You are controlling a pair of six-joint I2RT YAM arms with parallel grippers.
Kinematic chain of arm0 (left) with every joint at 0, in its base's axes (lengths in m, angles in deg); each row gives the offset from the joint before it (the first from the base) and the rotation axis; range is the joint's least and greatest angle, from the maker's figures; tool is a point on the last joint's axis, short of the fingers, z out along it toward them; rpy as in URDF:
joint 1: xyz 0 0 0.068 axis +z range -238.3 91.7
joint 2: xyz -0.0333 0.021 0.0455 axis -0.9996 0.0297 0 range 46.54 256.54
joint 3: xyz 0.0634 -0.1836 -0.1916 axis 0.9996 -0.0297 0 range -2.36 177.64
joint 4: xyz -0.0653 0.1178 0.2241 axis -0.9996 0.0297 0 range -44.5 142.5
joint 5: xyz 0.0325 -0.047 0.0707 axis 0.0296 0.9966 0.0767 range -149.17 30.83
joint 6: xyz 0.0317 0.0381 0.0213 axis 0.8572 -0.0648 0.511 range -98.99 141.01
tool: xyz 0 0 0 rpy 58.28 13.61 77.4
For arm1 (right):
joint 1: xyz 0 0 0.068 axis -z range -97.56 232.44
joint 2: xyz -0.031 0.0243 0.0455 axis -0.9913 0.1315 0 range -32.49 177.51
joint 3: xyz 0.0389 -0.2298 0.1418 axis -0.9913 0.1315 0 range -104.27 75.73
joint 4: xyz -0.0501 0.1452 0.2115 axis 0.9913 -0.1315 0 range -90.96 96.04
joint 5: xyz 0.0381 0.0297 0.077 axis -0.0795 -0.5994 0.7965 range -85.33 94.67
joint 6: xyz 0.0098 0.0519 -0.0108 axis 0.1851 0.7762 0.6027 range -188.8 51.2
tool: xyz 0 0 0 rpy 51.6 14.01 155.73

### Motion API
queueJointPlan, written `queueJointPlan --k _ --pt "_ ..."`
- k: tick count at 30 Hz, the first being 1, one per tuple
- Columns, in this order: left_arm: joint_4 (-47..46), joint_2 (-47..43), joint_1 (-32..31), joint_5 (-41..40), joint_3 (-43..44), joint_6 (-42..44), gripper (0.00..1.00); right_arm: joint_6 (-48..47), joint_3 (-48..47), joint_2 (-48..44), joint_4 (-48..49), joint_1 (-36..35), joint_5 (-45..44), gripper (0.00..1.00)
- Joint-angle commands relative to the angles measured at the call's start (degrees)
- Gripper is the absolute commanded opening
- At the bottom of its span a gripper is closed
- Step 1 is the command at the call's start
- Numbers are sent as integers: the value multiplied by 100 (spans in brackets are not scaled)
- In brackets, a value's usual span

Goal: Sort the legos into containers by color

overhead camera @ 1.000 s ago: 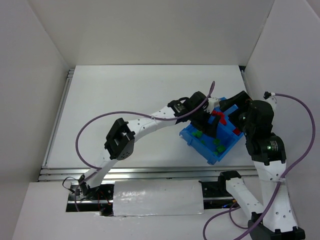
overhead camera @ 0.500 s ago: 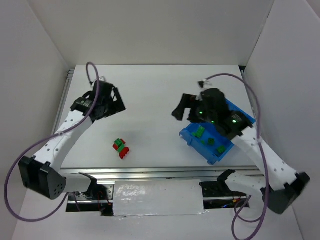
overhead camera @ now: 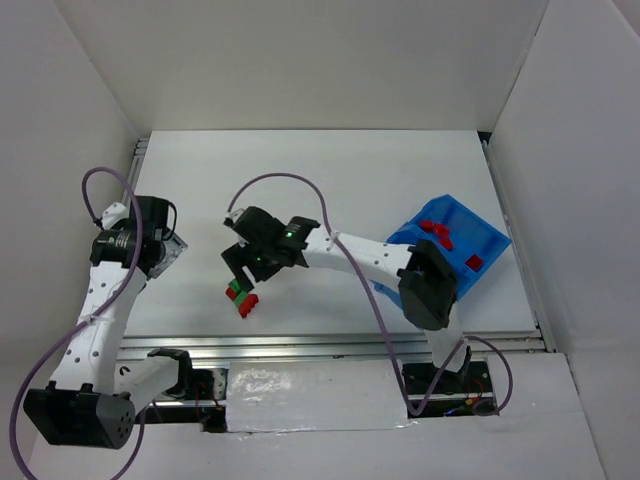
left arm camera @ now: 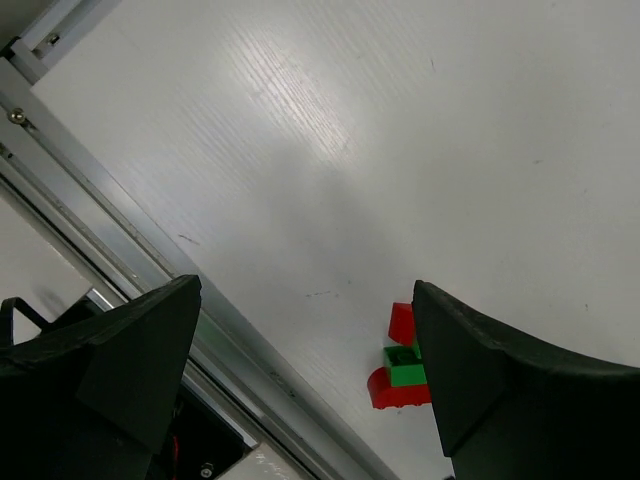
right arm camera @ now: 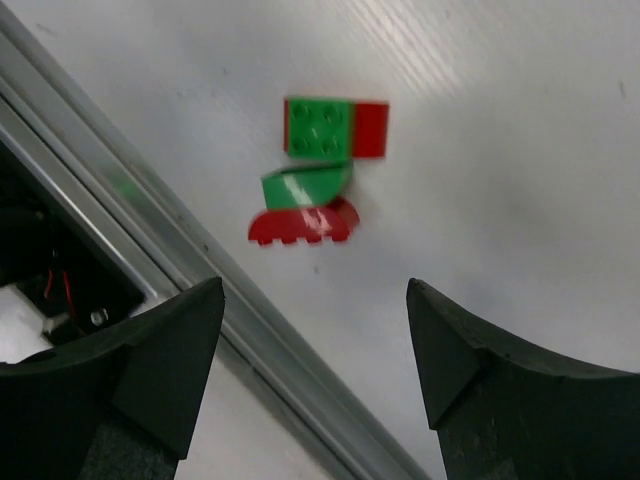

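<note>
1. Left gripper: stationed at the far left of the table, close to its side edge. The fingers are spread wide with nothing between them. Its wrist camera sees the loose bricks low in the view, against the inner edge of one finger. Judged to be parked there so that the middle of the table is free for the other arm.

2. Loose legos: a small red-and-green cluster on the bare table, left of centre, near the front rail and well apart from the bin. The right wrist view resolves it.
   - A green studded brick touches a red brick.
   - Just beside them, a green curved piece lies against a red piece.
   - Because the colours lie in contact, a pick will probably have to single out one brick without dragging its neighbour.

3. Right gripper: carried on an arm stretched across the table from the right side, it hovers over the cluster. The fingers are parted and grasp nothing. The bricks lie ahead of the gap, not between the fingers. Judged to be lining up for a pick.

4. Blue bin: set askew at the right of the table. A few red bricks lie in the part that shows. Its near side is covered by the right arm's elbow, so the contents there cannot be told. The sorting appears well along, with this cluster left.
</note>
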Motion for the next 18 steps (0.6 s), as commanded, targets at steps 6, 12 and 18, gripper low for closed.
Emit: queueJointPlan --k 6,12,18 --pt "93 -100 441 -1 506 582 99 -369 -1424 1313 380 -332 -276 79" --pt "217 -134 555 -168 832 837 100 -386 -1521 1867 723 -367 -681 71" --pt "59 -65 705 69 980 1242 99 -492 -1951 2360 672 -402 -935 64"
